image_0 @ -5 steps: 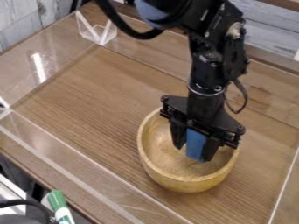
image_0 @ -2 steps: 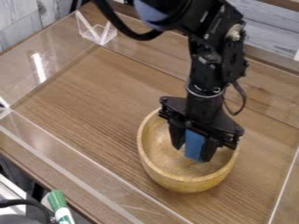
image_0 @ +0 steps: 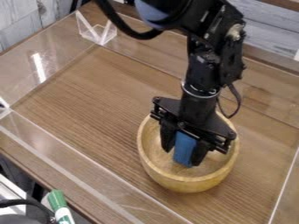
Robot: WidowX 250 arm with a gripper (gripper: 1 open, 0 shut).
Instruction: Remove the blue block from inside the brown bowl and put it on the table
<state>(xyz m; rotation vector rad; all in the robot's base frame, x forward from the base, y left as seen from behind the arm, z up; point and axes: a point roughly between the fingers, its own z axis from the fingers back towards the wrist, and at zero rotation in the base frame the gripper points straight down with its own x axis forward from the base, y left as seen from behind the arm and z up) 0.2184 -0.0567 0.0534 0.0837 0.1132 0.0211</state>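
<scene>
The brown bowl sits on the table near its front right. My gripper points straight down over the bowl's middle, shut on the blue block. The sky-blue block shows between the black fingers, held upright inside the bowl. Its lower end is below the rim, and I cannot tell whether it still touches the bowl's floor.
Low clear acrylic walls run around the tabletop. A clear bracket stands at the far left corner. A green and white object lies outside the front wall. Bare wood spreads to the left and behind the bowl.
The gripper with the blue block has shifted slightly left inside the bowl and looks a little lower. The bowl has stayed put.
</scene>
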